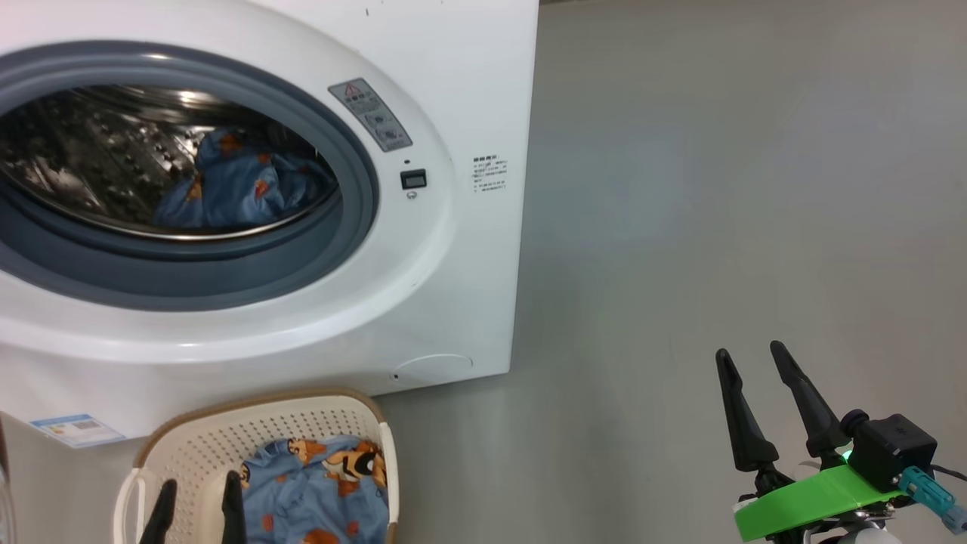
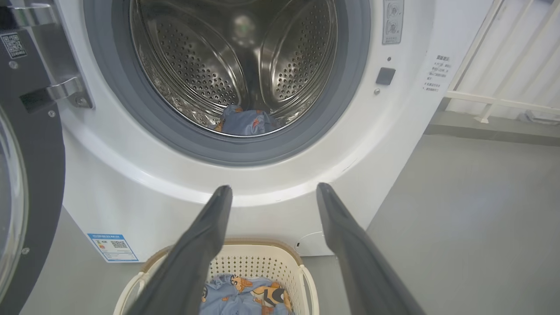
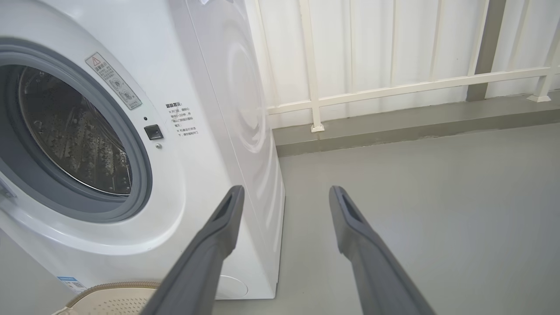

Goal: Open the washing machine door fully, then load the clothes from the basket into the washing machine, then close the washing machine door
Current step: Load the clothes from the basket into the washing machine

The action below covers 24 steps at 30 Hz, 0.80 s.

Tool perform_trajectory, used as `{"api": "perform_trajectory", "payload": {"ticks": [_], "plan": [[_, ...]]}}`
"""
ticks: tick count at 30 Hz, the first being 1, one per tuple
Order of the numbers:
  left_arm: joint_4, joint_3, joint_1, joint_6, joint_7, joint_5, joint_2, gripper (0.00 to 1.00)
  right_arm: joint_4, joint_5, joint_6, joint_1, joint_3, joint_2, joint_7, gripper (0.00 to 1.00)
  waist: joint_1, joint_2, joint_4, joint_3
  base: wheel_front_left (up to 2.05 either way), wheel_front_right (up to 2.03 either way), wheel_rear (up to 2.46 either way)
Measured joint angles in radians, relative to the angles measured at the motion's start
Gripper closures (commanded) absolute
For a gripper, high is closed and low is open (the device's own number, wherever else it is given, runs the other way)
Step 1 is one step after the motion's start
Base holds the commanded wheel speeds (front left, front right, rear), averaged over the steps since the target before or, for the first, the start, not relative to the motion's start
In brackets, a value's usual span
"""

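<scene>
The door (image 2: 39, 175) swung wide off the washing machine's (image 1: 468, 287) left edge; clothes (image 1: 242, 189) lay in its drum and in the basket (image 1: 196, 446) at its foot. The left gripper (image 1: 199, 480) hung over the basket, the right gripper (image 1: 749, 350) over floor (image 1: 718, 189) past its right edge — both with fingers apart.

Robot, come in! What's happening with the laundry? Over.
Left gripper and right gripper open, empty. Door open; one garment in drum, another garment in basket. Nothing blocking the drum opening.

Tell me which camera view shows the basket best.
The head view: the basket shows most fully, clothes inside. In the left wrist view the left gripper covers its left side; the right wrist view catches a rim corner.
</scene>
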Motion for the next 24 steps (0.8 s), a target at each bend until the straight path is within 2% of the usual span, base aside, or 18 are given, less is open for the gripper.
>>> {"api": "perform_trajectory", "payload": {"ticks": [6,12,24], "plan": [[0.063,-0.012,-0.011,-0.003,0.0,-0.024,0.001,0.0,-0.004,0.002,0.0,-0.004,0.0,-0.001,0.0,0.0,0.0,0.0,-0.003,0.05,0.0,0.0,0.0],[0.128,-0.019,-0.091,-0.014,0.0,-0.031,0.001,0.0,-0.012,0.01,0.0,-0.033,0.002,-0.001,0.0,0.0,0.0001,0.0,-0.012,0.121,0.0,0.0,0.0],[0.253,0.007,-0.236,-0.071,0.0,-0.02,-0.001,0.0,-0.021,0.019,0.0,-0.106,0.012,0.001,0.0,0.0,0.0002,0.0,-0.035,0.264,0.0,0.0,0.0]]}}
